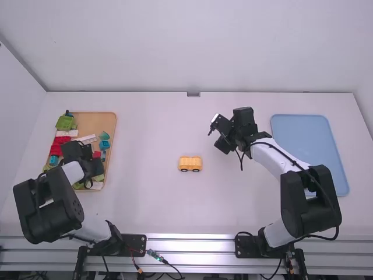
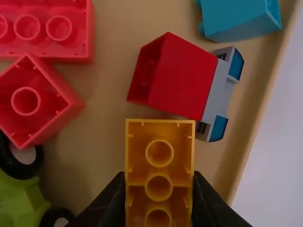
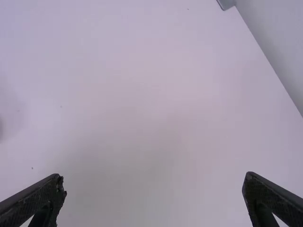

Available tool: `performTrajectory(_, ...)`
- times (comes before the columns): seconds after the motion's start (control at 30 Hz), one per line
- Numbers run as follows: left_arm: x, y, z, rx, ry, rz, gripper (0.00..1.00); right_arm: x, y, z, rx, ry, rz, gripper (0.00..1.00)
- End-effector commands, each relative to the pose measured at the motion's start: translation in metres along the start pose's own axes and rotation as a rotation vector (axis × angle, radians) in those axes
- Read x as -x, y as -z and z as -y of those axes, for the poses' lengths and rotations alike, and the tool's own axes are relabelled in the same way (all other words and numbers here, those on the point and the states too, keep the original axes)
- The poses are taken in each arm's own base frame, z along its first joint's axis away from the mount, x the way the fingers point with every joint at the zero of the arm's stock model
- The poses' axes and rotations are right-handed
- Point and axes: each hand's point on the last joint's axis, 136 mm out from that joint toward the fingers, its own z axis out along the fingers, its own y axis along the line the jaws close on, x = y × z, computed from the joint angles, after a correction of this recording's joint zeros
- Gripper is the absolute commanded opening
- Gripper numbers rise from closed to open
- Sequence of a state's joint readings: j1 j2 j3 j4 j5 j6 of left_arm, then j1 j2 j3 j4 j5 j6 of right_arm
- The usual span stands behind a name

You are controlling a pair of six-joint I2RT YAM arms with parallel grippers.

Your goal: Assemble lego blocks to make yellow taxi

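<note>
Left hand [image 2: 159, 177] pinches the yellow block [image 2: 159, 163] — and the taxi [image 1: 190, 164] lies well off to its right, nearer the right hand [image 3: 154, 178], spread wide, empty.

Passage: bare table [image 1: 145, 134] between the wooden tray [image 1: 93, 121] and the wheeled yellow blocks [image 1: 190, 164]. Obstacles: left arm [image 1: 73, 171] over the wooden tray's near part; right arm [image 1: 277, 158] between those blocks and the blue tray [image 1: 306, 137].
</note>
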State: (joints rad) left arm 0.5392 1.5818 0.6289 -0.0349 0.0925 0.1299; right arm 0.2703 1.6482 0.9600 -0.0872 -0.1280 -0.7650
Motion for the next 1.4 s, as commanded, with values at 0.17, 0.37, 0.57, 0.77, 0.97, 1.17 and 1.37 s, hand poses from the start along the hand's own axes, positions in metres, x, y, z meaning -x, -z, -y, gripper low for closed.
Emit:
performTrajectory(0.17, 0.013, 0.003, -0.001, -0.004, 0.042, 0.048, 0.22, 0.012, 0.007, 0.008, -0.018, -0.003, 0.032, 0.99)
performTrajectory(0.37, 0.032, 0.022, 0.002, -0.022, 0.073, 0.103, 0.14, 0.012, 0.007, 0.008, -0.018, -0.004, 0.034, 0.99)
performTrajectory(0.57, 0.054, 0.061, 0.019, -0.099, 0.027, 0.215, 0.13, 0.026, 0.008, 0.010, -0.007, -0.082, 0.101, 0.99)
performTrajectory(0.77, 0.074, 0.124, 0.089, -0.458, -0.204, 0.425, 0.18, 0.070, 0.019, -0.001, 0.117, -0.189, 0.321, 0.99)
performTrajectory(0.97, 0.067, 0.158, 0.160, -0.761, -0.398, 0.490, 0.14, 0.128, 0.060, -0.038, 0.443, -0.198, 0.639, 0.99)
performTrajectory(1.17, 0.036, 0.201, 0.246, -1.116, -0.748, 0.602, 0.05, 0.149, 0.104, -0.066, 0.694, -0.115, 0.831, 0.99)
performTrajectory(1.37, 0.031, 0.221, 0.293, -1.267, -0.809, 0.644, 0.02, 0.151, 0.125, -0.081, 0.837, -0.026, 0.937, 1.00)
